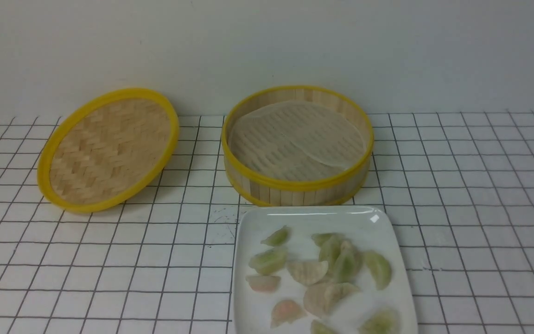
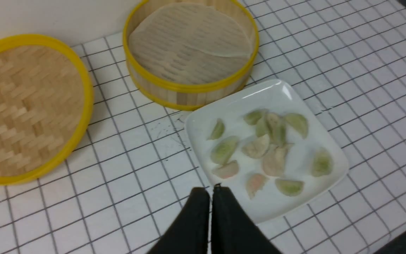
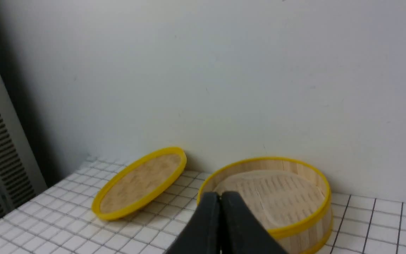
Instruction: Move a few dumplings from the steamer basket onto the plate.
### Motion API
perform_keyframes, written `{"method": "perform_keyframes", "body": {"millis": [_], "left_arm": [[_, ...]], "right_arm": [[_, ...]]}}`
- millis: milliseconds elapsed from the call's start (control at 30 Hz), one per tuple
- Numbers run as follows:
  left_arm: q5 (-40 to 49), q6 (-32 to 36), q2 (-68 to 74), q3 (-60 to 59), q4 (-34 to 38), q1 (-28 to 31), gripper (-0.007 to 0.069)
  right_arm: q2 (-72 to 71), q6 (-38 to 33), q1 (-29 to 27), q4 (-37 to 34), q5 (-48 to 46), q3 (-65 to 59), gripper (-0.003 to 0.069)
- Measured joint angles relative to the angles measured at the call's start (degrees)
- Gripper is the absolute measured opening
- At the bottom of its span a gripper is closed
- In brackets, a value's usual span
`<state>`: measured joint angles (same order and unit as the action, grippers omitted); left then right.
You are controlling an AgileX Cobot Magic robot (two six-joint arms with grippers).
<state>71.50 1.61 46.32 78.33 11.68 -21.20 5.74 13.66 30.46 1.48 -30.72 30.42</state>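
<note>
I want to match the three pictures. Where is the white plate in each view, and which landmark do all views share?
Front view: the plate lies at the lower edge, right of centre, just in front of the steamer basket, partly cut off.
Left wrist view: the plate lies between the basket and the shut left tool.
Right wrist view: not in it.
Shared landmark: the steamer basket, with the lid beside it.

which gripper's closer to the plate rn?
Left. The left gripper, jaws shut, hangs high above the table; the right gripper, also shut, faces the steamer basket, plate outside its view.
</note>
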Motion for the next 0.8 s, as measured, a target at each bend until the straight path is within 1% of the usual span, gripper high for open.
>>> {"method": "perform_keyframes", "body": {"millis": [100, 200, 400, 500, 633, 800], "left_arm": [[-0.9, 0.0, -3.7, -1.5, 1.4, 0.0, -0.0006], [-5.7, -0.2, -10.8, -6.4, 1.0, 0.0, -0.0006], [-21.2, -1.6, -28.8, -23.2, -0.3, 0.0, -0.0006], [-25.6, -3.2, -37.0, -32.3, -0.3, 0.0, -0.0006], [-29.3, -4.4, -43.8, -39.5, -0.3, 0.0, -0.0006], [-30.4, -4.5, -47.3, -44.2, -0.1, 0.0, -0.0006]], "right_arm": [[-4.0, 0.2, 0.0, 0.0, 0.5, -1.2, -0.0015], [-6.5, 0.3, 0.0, 0.0, 1.0, -1.4, -0.0015], [-6.7, 1.7, 0.0, 0.0, 1.0, -1.4, -0.0015], [-6.7, 1.9, 0.0, 0.0, 1.0, -1.5, -0.0015], [-6.7, 1.9, 0.0, 0.0, 0.6, -1.8, -0.0015], [-6.7, 1.9, 0.0, 0.0, 0.6, -1.8, -0.0015]]}}
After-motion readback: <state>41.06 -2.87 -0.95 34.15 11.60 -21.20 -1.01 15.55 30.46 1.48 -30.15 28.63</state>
